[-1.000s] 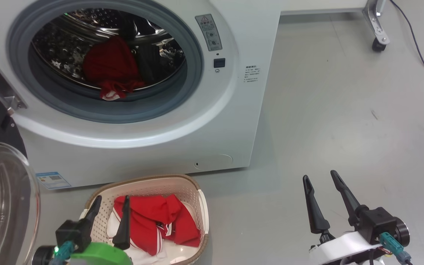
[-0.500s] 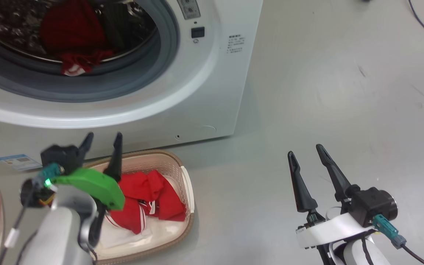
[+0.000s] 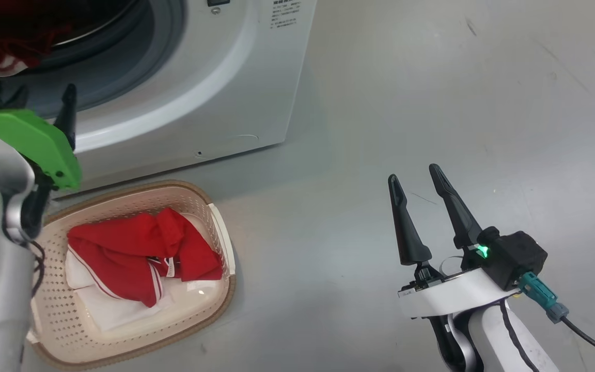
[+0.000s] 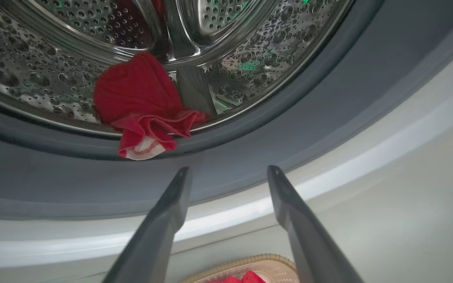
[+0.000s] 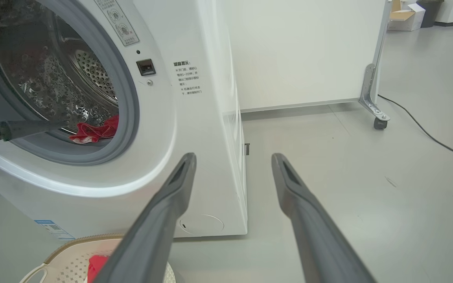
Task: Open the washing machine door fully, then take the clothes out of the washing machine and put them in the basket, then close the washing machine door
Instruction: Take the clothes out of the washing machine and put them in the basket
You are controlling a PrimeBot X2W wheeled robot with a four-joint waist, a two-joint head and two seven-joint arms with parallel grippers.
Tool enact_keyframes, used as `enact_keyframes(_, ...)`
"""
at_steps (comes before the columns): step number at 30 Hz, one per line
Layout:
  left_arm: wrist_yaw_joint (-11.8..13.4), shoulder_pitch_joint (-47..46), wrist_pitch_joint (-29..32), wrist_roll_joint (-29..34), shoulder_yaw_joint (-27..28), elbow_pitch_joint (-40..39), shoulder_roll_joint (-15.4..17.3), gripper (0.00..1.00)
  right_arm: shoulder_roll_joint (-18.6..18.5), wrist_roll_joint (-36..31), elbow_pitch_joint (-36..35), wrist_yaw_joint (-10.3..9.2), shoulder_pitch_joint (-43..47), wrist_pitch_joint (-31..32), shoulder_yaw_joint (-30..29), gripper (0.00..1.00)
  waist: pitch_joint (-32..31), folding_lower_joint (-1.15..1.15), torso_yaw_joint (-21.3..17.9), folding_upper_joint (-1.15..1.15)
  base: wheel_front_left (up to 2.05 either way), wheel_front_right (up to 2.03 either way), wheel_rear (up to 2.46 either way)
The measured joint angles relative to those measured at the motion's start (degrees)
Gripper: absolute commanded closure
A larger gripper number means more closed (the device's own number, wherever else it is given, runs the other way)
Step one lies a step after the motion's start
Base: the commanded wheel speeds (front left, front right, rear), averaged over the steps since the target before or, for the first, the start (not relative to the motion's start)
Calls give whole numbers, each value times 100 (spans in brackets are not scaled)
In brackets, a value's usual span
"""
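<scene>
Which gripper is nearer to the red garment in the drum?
Left. The left gripper points at the red garment from just outside the drum; the right gripper hangs over the floor, aside.

Test lab: bare grey floor (image 5: 348, 188), castered partition (image 5: 301, 51), trailing cable (image 5: 431, 137).

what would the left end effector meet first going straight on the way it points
Likely the grey rubber ring, just right of where the red garment hangs over it; depth is unclear.

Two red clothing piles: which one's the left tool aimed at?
The clothes in the drum, white-edged corner hanging onto the grey ring; the open left tool points at them. The other clothes lie in the basket.
</scene>
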Motion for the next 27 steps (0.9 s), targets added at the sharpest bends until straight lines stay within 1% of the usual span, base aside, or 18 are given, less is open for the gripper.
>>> enact_keyframes(4, -44, -433, 524, -76, 78, 187, 245, 0, 0, 177, -37, -52, -108, 0, 108, 0, 216, 0, -216, 0, 0, 0, 0)
enact_keyframes(9, -49, -979, 1100, -153, 186, 321, 509, 0, 0, 332, -90, -137, -205, 0, 238, 0, 484, 0, -467, 0, 0, 0, 0)
enact_keyframes(11, -51, -1201, 1329, -187, 200, 366, 625, 0, 0, 396, -126, -144, -234, 0, 285, 0, 594, 0, -558, 0, 0, 0, 0)
enact_keyframes(15, -51, -1773, 1915, -204, 260, 447, 928, 0, 1, 555, -203, -192, -357, 0, 423, 0, 877, 0, -756, 0, 0, 0, 0)
enact_keyframes(18, -52, -2084, 2220, -204, 281, 460, 1117, 0, 2, 627, -252, -200, -431, 0, 491, 0, 1042, 0, -866, 0, 0, 0, 0)
enact_keyframes(20, -52, -2304, 2384, -204, 289, 459, 1183, 0, 2, 653, -283, -244, -466, 0, 503, 0, 1151, 0, -932, 0, 0, 0, 0)
enact_keyframes(23, -51, -2650, 2602, -204, 316, 453, 1261, 0, 2, 719, -322, -248, -537, 0, 554, 0, 1316, 0, -1018, 0, 0, 0, 0)
enact_keyframes(27, 1, -2988, 2891, -187, 365, 467, 1480, 0, 3, 858, -371, -249, -692, 0, 631, 0, 1527, 0, -1123, 0, 0, 0, 0)
